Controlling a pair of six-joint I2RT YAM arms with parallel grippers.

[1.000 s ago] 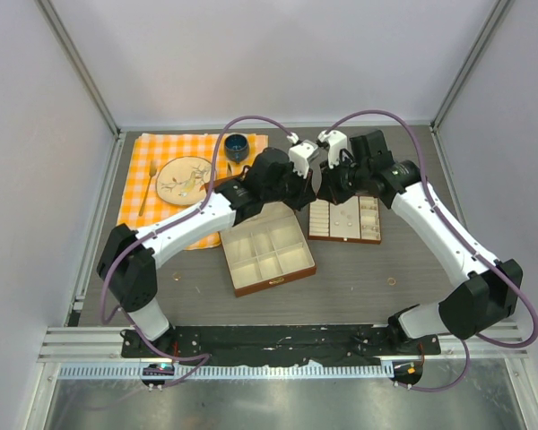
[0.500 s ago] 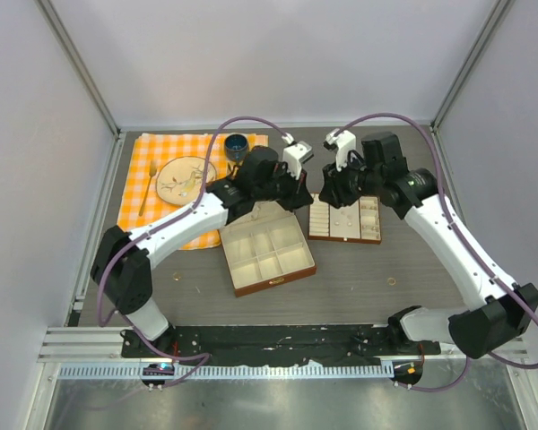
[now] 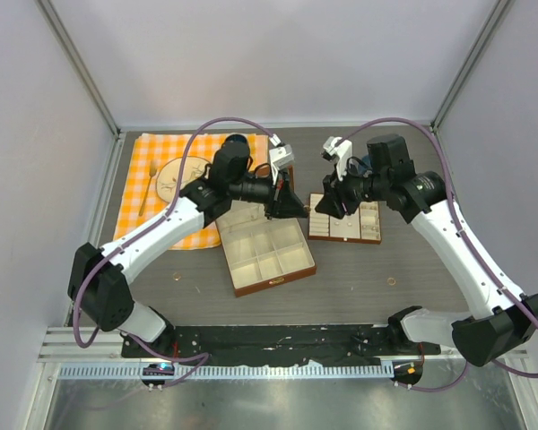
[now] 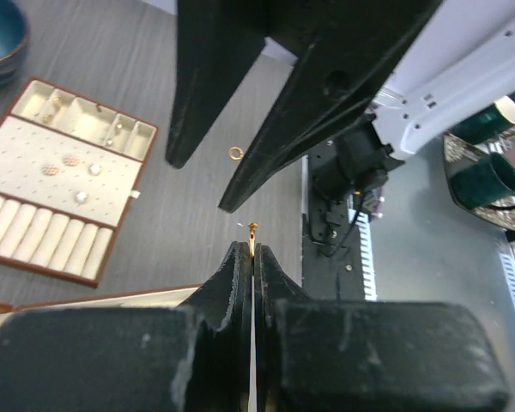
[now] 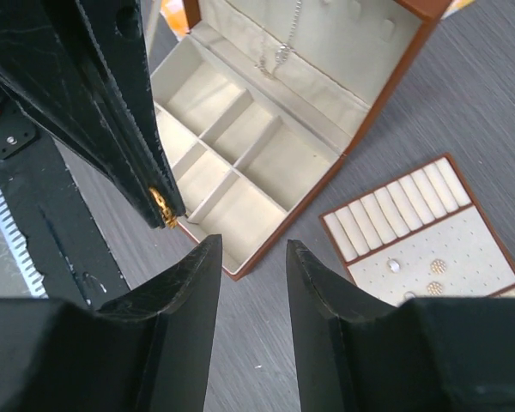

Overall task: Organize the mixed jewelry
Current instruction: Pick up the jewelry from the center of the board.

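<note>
A tiny gold-coloured jewelry piece is pinched between the tips of the left end effector, above the grey counter, beside the right end effector, whose jaws stand apart and empty. A thin silver chain necklace lies in the lid of the open brown box.

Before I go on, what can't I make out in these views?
- Gold piece: left wrist view shows only its tip above the shut left gripper; type unclear.
- In top view it is only a tiny spot at the left gripper's tips.
- Necklace: right wrist view, chain cut off by the top edge.
- Box lid: top view, partly under the left arm.
</note>
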